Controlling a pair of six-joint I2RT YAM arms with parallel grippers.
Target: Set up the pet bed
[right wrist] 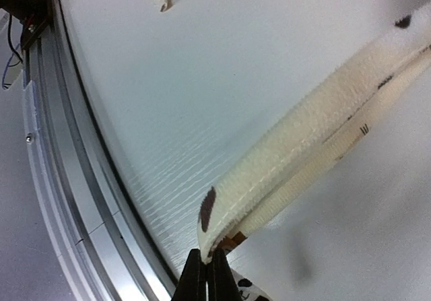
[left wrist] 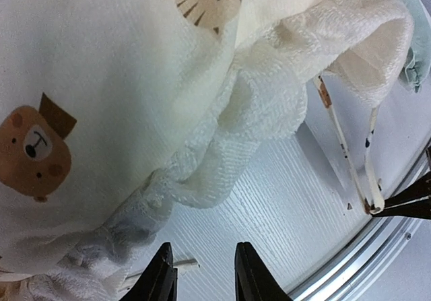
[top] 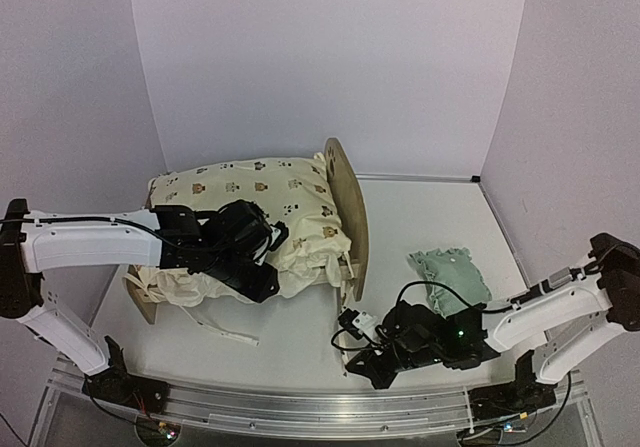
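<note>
The pet bed (top: 352, 207) stands on its end boards on the left half of the table, its arched wooden headboard to the right. The cream bear-print cushion (top: 250, 192) lies draped over it, with its fluffy underside (left wrist: 229, 132) folded out along the front edge. My left gripper (top: 268, 285) hovers at that front edge. Its fingers (left wrist: 202, 274) stand apart over bare table with nothing between them. My right gripper (right wrist: 207, 274) is low near the table's front rail, shut on the end of a cushion tie (right wrist: 316, 139). That tie (left wrist: 343, 146) runs taut from the cushion's corner.
A small mint green pillow (top: 450, 272) lies on the table to the right of the headboard. A loose tie end (top: 232, 336) rests on the table in front of the bed. The metal rail (top: 320, 402) runs along the near edge.
</note>
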